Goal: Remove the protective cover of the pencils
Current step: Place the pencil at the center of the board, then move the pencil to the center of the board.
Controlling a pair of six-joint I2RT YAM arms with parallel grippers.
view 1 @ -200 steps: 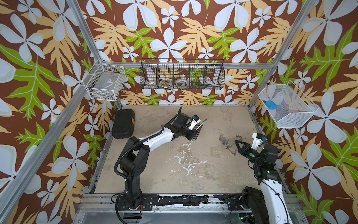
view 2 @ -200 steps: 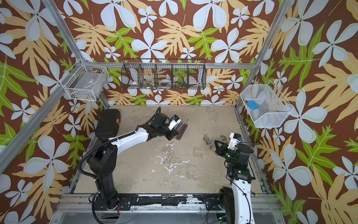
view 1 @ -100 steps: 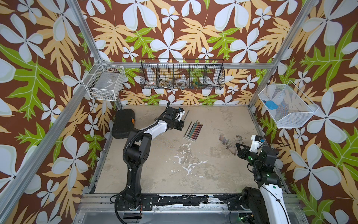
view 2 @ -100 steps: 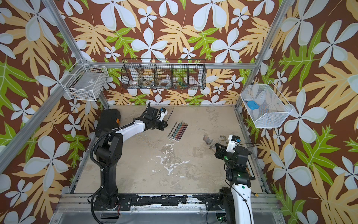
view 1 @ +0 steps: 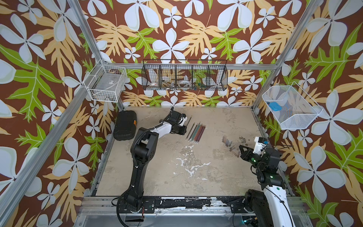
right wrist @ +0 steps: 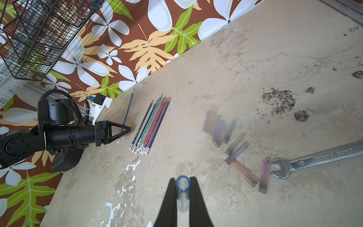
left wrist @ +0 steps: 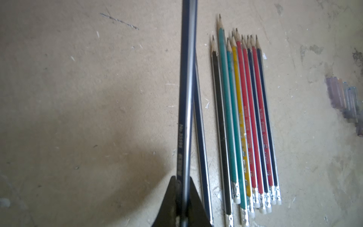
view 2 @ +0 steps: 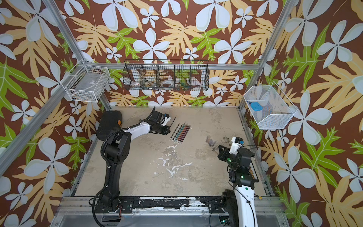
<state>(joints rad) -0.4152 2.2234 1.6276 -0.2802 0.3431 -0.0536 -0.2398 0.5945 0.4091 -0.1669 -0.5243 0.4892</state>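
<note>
Pinching, near right edge: the right gripper (right wrist: pixel 183 179) has its jaws closed on a clear cover (right wrist: pixel 182 196) with a blue rim, held above the worktop (view 1: pixel 196 176).
Risk there: it is a smooth little tube, gripped across its round body. I'd say it could squirt out of the jaws, or roll away if let go from high up.
Loose covers: a heap of clear covers (right wrist: pixel 220 129) lies towards the right edge, with a wrench (right wrist: pixel 314 157) just beside the nearest one. A careless drop could scatter them.
Pencils: the pencils (left wrist: pixel 245 127) lie side by side beyond the middle, towards the far edge, with their sharpened points bare.
Left gripper: the left gripper (left wrist: pixel 181 179) has its jaws shut tight on a dark blue pencil (left wrist: pixel 187 78), gripped close to the eraser end, just left of the row.
Risk there: held so near one end, the shaft could swing in the jaws, and laying it down could knock the row crooked. I cannot tell whether its tip is bare.
Black case (view 1: pixel 125 125): far left corner, closed, contents hidden.
White mesh basket (view 1: pixel 290 118): on the right wall, holding a blue thing (view 1: pixel 274 107).
White wire basket (view 1: pixel 106 94): on the left wall, holding a clear flat box (view 1: pixel 110 82).
Black wire basket (view 1: pixel 184 66): on the back wall, divided into compartments, with tape rolls (view 1: pixel 184 83) and small bits I can't make out.
</note>
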